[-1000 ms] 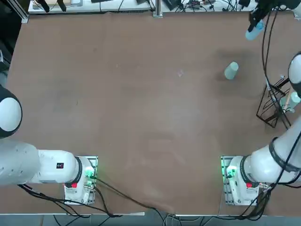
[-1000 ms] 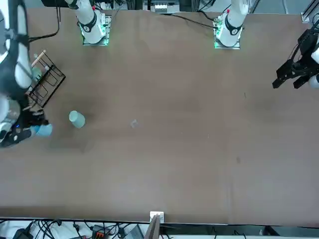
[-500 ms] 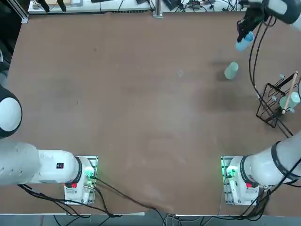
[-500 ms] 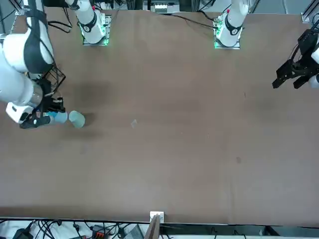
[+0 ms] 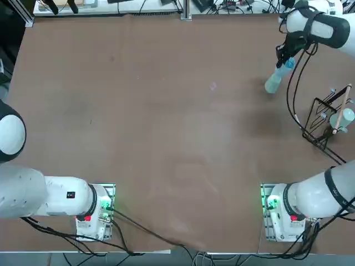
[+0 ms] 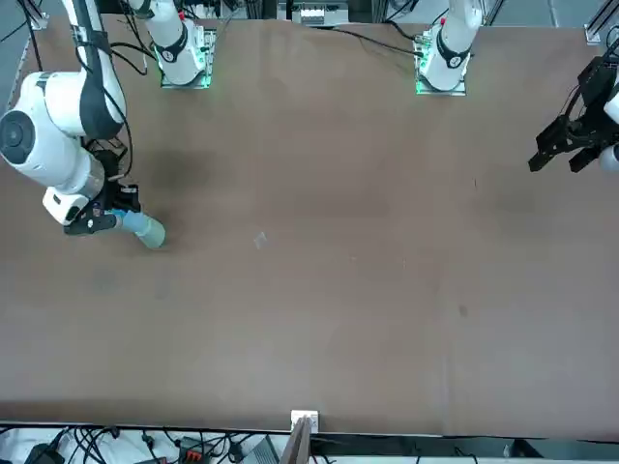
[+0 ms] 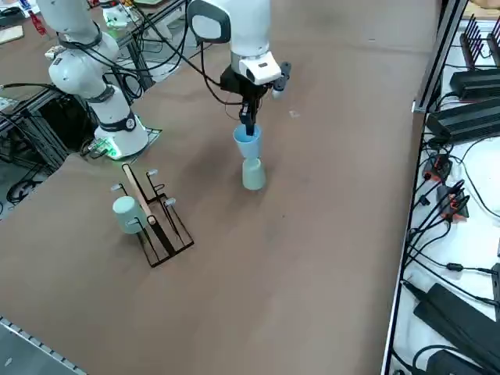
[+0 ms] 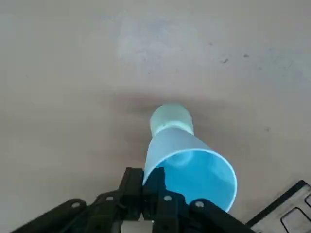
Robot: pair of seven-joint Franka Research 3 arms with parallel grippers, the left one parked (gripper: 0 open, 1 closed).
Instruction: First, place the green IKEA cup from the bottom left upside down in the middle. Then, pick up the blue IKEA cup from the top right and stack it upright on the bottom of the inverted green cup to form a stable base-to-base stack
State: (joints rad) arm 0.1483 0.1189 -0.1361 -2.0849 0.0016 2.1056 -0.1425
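Bases meet in the right side view: the blue cup (image 7: 248, 144) sits upright, mouth up, right over the green cup (image 7: 253, 174), which stands upside down on the table (image 5: 177, 155). No gap shows between the two. Seen from overhead, the pair is near 2 o'clock on the table, and the blue cup appears tilted there, though I cannot tell how much of that is the camera's angle.

The right gripper (image 8: 145, 175) is at the blue cup's rim, clenched on its thin wall — one finger inside the mouth, the other outside. Its arm (image 7: 250, 35) comes down over the blue cup.

From the cups, again seen from overhead, the black wire rack (image 7: 162, 237) lies toward 4 o'clock, apart from them. A third cup (image 7: 127, 215), pale green, sits upside down at the rack, and a light rod (image 7: 134, 183) runs along one side of it. Black cables (image 6: 130, 126) loop beside the right arm. Toward 1 o'clock from the table's middle is a small pale mark (image 5: 213, 86). Past the 12 o'clock edge, a white shelf (image 7: 488, 226) carries cables and black boxes (image 7: 462, 314).
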